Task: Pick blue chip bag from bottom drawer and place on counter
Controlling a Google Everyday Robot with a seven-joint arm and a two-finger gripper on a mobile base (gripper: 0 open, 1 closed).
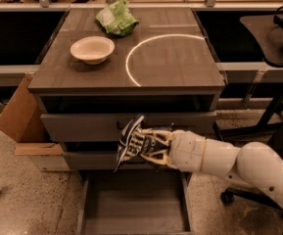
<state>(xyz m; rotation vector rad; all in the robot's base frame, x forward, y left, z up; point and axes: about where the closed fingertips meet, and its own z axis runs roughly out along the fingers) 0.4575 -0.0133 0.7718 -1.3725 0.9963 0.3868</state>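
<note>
Counter [180, 67] lay above and behind the load. Its white arc [129, 62] curved across the right half, with a bowl [92, 49] and a light green snack bag [116, 17] to the left and rear. Bottom drawer [136, 204] stood pulled out directly beneath. Reaching in from the right, the gripper [150, 148] hung before the shallower drawer fronts [82, 126], clamped on the blue chip bag [131, 141], whose long axis ran nearly upright with the top leaning right. Foil hid little of the fingers, the bag's lettering was unreadable, and the drawer's near end was cut off.
</note>
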